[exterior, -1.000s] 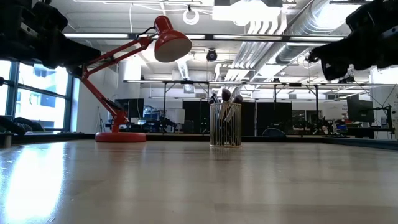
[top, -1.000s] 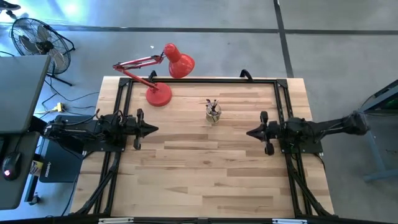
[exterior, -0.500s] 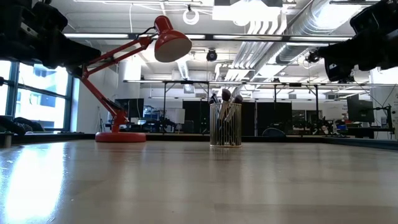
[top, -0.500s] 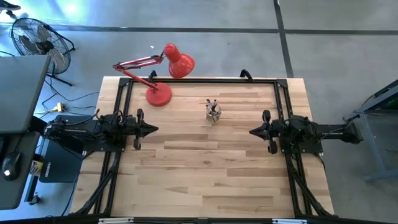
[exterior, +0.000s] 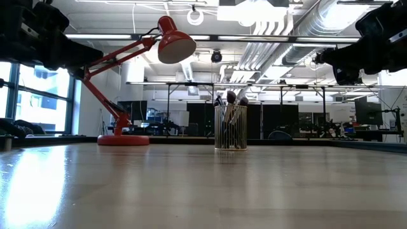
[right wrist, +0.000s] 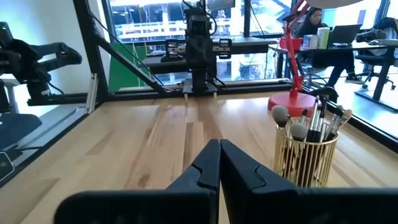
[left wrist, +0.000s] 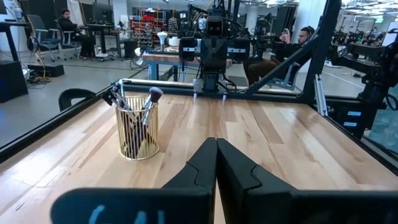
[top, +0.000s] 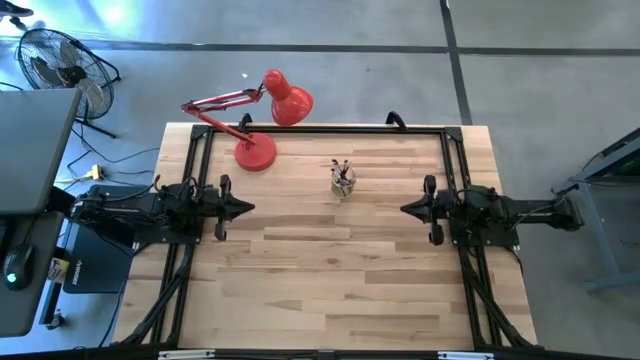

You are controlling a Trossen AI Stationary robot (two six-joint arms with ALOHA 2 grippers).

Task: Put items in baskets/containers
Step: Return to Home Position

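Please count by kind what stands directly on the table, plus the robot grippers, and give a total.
Red desk lamp: 1
Gold wire cup, with brushes standing in it: 1
Grippers: 2, the left gripper and the right gripper, both shut
Total: 4

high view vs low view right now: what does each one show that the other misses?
Only high: a floor fan. Only low: the bars of the gold wire cup and the ceiling pipes. Both: the left gripper and right gripper, the red lamp, the cup, brushes standing in it.
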